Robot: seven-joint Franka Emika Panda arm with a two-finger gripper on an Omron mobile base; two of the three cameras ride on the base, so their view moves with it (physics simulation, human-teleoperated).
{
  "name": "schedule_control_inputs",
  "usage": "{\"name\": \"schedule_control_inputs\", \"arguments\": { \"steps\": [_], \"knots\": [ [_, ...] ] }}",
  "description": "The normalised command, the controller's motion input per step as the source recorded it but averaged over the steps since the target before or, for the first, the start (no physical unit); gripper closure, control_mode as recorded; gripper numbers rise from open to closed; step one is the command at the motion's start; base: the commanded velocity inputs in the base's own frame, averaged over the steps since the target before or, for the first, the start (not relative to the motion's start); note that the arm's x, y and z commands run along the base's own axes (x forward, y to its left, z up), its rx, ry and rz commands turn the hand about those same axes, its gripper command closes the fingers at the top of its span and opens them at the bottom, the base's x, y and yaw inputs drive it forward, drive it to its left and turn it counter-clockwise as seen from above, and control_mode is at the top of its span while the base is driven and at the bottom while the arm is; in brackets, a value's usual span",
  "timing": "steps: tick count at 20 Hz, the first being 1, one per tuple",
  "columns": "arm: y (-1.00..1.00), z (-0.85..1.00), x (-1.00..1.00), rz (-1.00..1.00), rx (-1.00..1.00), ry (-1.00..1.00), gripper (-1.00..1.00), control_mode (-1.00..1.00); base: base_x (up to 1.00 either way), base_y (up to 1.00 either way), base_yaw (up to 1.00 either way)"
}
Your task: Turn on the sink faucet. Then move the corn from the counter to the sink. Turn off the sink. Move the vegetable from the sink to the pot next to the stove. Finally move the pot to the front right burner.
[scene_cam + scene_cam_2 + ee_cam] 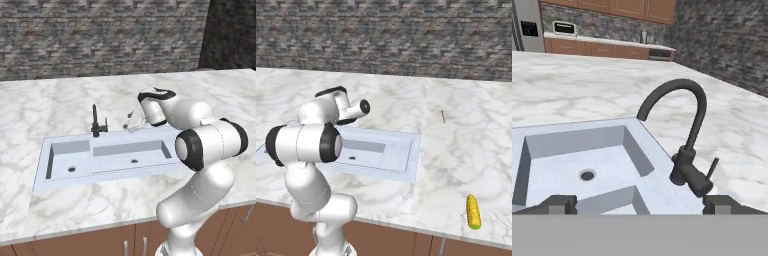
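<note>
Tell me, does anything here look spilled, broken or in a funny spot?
Nothing looks spilled or broken. The sink is dry, with no water coming from the sink faucet. The corn lies by itself near the front edge of the counter, but it doesn't hang over.

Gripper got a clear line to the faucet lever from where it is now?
Probably yes. The open gripper faces the sink faucet close up, its side lever just ahead toward one fingertip, nothing between them.

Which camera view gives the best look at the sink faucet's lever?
The hand view: the sink faucet is close, its thin side lever clear. The left base view shows it small and distant. In the right base view the arm covers that spot.
</note>
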Motion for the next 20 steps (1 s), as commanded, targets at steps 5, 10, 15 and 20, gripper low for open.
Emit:
{"name": "schedule_control_inputs", "arguments": {
  "steps": [5, 10, 15, 20],
  "knots": [
    [0.25, -0.23, 0.35, 0.09, 0.02, 0.0, -1.0, -1.0, 0.0, 0.0, 0.0],
    [0.17, -0.13, 0.44, 0.06, 0.02, 0.0, -1.0, -1.0, 0.0, 0.0, 0.0],
    [0.15, -0.14, 0.45, 0.06, 0.02, 0.01, -1.0, -1.0, 0.0, 0.0, 0.0],
    [0.08, -0.15, 0.44, 0.06, 0.02, 0.0, -1.0, -1.0, 0.0, 0.0, 0.0]
  ]
}}
